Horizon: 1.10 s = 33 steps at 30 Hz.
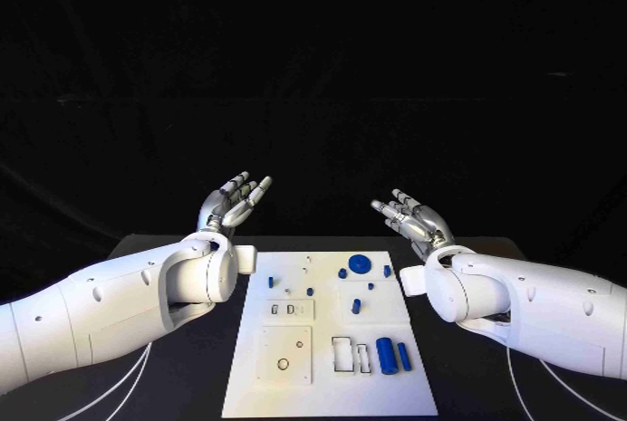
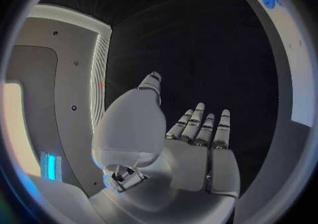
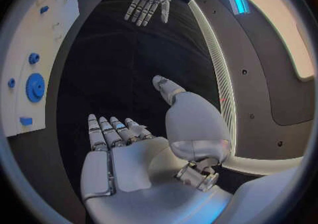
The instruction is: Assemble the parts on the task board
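Note:
The white task board [image 1: 327, 385] lies in the middle of the black table. On it sit small blue parts: a round gear [image 1: 360, 263] at the far end, a tall cylinder [image 1: 386, 352] and a thinner peg [image 1: 404, 356] near the front right, and small pegs [image 1: 272, 281] further back. My left hand [image 1: 233, 204] hovers beyond the board's far left corner, fingers straight and apart, holding nothing. My right hand [image 1: 411, 217] hovers off the far right corner, likewise spread and empty. The left wrist view shows the left hand [image 2: 199, 134]; the right wrist view shows the right hand [image 3: 126, 139] and the gear [image 3: 34, 87].
White cables [image 1: 130, 376] run over the table [image 1: 196, 367] beside each arm. Black table surface lies on both sides of the board, and a dark backdrop stands behind it.

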Each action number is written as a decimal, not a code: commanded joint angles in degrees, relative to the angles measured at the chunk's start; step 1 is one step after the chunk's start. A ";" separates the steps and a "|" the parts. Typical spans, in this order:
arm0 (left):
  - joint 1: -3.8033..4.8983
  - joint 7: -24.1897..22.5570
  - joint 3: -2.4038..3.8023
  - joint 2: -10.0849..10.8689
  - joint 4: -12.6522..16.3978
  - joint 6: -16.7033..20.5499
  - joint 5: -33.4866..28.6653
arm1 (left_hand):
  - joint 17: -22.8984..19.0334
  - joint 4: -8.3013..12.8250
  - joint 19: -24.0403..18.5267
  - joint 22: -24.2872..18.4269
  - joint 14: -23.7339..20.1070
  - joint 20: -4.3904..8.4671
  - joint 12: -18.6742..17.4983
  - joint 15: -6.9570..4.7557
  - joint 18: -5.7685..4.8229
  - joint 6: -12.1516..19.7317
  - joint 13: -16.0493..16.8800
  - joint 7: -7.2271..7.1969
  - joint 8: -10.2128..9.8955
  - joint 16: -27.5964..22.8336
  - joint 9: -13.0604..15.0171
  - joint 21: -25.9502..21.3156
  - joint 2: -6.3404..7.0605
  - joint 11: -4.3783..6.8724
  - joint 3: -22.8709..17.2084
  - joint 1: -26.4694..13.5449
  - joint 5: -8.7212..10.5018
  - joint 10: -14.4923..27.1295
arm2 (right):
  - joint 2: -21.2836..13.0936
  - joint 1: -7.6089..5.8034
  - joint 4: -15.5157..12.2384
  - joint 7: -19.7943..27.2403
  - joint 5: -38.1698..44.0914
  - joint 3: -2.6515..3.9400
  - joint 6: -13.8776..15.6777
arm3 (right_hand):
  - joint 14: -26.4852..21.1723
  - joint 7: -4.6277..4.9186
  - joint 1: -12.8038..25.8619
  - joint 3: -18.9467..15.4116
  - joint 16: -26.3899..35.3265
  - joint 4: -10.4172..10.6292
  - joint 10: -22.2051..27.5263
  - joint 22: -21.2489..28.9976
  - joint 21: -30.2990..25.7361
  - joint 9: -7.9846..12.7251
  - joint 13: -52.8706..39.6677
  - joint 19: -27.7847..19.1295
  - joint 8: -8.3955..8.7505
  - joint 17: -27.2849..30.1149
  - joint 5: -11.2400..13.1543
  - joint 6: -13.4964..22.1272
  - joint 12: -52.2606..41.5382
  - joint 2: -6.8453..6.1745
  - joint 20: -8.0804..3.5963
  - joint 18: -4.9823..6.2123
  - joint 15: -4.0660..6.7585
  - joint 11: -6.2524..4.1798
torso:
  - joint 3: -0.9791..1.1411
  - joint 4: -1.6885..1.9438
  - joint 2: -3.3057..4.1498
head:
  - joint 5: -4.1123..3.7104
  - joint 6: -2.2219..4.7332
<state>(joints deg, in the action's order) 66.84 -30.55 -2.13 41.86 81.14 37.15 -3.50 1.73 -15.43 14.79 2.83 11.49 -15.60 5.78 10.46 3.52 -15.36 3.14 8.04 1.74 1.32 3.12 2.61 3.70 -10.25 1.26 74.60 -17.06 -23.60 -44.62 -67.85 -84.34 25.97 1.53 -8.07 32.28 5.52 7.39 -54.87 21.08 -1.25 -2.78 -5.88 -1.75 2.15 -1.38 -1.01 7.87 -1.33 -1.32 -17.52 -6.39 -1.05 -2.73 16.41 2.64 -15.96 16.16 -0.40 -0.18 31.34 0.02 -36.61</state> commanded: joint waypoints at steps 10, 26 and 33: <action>0.13 -0.72 -0.01 2.62 1.09 -6.48 1.18 | 6.68 1.60 24.16 5.78 36.70 -0.50 9.71 -0.23 6.49 -29.94 0.92 5.83 10.83 13.30 6.69 12.55 -1.71 -1.85 0.56 10.77 -2.82 -24.59 | 0.05 -3.40 5.11 -6.57 32.86 -1.79 -4.77 | 40.91 8.23 -13.82 4.72 -11.96 -10.88 -42.31 -5.21 12.49 -7.68 -2.66 34.14 -13.18 -7.51 1.39 -38.13 -7.28 -0.92 -0.09 6.62 4.62 -3.05 | -0.35 0.47 1.54 | -0.18 -0.90; 0.87 2.06 0.21 7.73 8.87 -10.93 6.17 | 11.71 -0.02 34.46 5.40 48.26 2.79 4.38 -4.23 7.01 -35.61 0.69 2.82 12.38 16.58 7.61 15.62 -0.26 1.89 -1.18 14.22 1.28 -38.07 | 0.72 -6.59 5.93 -22.02 69.48 -1.40 -12.50 | 57.67 3.71 -10.79 4.67 -13.94 -12.90 -57.41 -4.56 14.54 -10.79 -3.00 49.69 -14.47 -12.07 2.81 -48.14 -4.92 -3.72 -4.24 7.91 10.16 -7.85 | -0.90 1.56 5.39 | -1.14 -0.24; 1.30 2.16 0.67 10.70 13.86 -11.73 6.87 | 12.07 -0.46 34.50 5.20 48.03 2.79 3.69 -4.13 6.93 -35.69 0.69 2.89 12.34 16.31 7.71 15.41 0.43 1.78 -0.74 13.84 1.47 -38.21 | 1.47 -7.94 5.38 -26.70 82.49 -1.20 -14.56 | 68.81 2.20 -10.80 4.04 -19.07 -12.92 -60.91 -7.65 20.74 -12.79 -3.24 58.92 -14.29 -18.31 1.70 -49.90 -3.37 -5.20 -8.12 7.82 13.64 -9.87 | -1.28 2.11 7.44 | -1.70 0.23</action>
<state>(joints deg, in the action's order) 68.00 -28.56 -1.55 52.52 94.42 27.63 1.91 13.73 -15.67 49.06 8.08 59.29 -12.80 9.65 6.27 9.76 -50.81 3.78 10.94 13.94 17.54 10.78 17.91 3.83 -8.50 0.54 88.31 -15.82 -61.57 -43.30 -75.69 -78.79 3.58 73.13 -9.32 20.78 64.79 10.88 -65.93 25.72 -16.33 -15.32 -62.85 -7.14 18.13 -12.45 -4.03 58.74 -15.29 -14.79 -15.08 -53.70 -5.73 -6.21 11.42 9.33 -5.23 8.15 -1.48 1.58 37.58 -1.51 -36.50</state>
